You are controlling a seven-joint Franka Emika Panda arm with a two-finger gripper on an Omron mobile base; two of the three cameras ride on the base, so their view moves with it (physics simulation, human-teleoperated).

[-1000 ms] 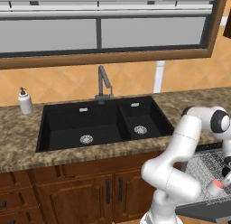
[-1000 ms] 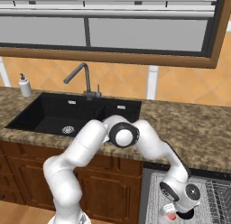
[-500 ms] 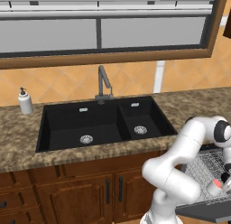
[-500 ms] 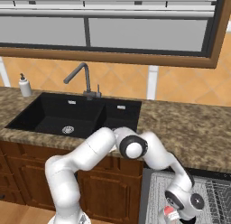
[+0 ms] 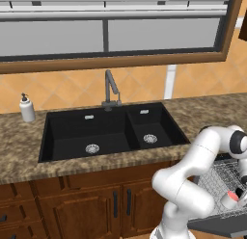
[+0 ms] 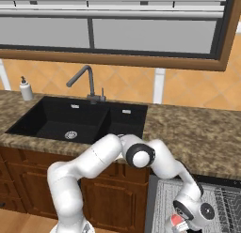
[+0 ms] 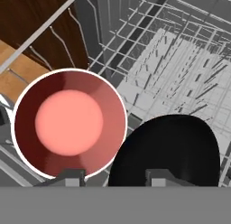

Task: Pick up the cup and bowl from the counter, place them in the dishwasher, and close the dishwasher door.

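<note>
The cup [image 7: 70,123] faces me with its red-pink inside and white rim, lying tilted over the light grey wire rack [image 7: 180,69] of the dishwasher [image 5: 217,182]. My gripper [image 7: 113,175] hovers just above it, open. One fingertip [image 7: 67,175] overlaps the cup's lower rim and the other stands in front of a round black shape [image 7: 167,146] beside the cup. I cannot tell if that shape is the bowl. The cup [image 5: 230,198] rests low in the rack at the arm's end, its red inside [image 6: 176,221] under the hand [image 6: 188,213]. The dishwasher door [image 5: 219,227] hangs open.
The brown speckled counter [image 5: 29,151] holds a black double sink [image 5: 111,132] with a faucet [image 5: 111,91] and a white soap dispenser [image 5: 27,108] at its left. Brown wooden cabinets [image 5: 96,204] run below. The rack's wire tines [image 6: 226,204] surround the hand.
The arm's elbow has sunk and the hand has come down a little toward the rack. The cup has stayed where it was and sits still.
</note>
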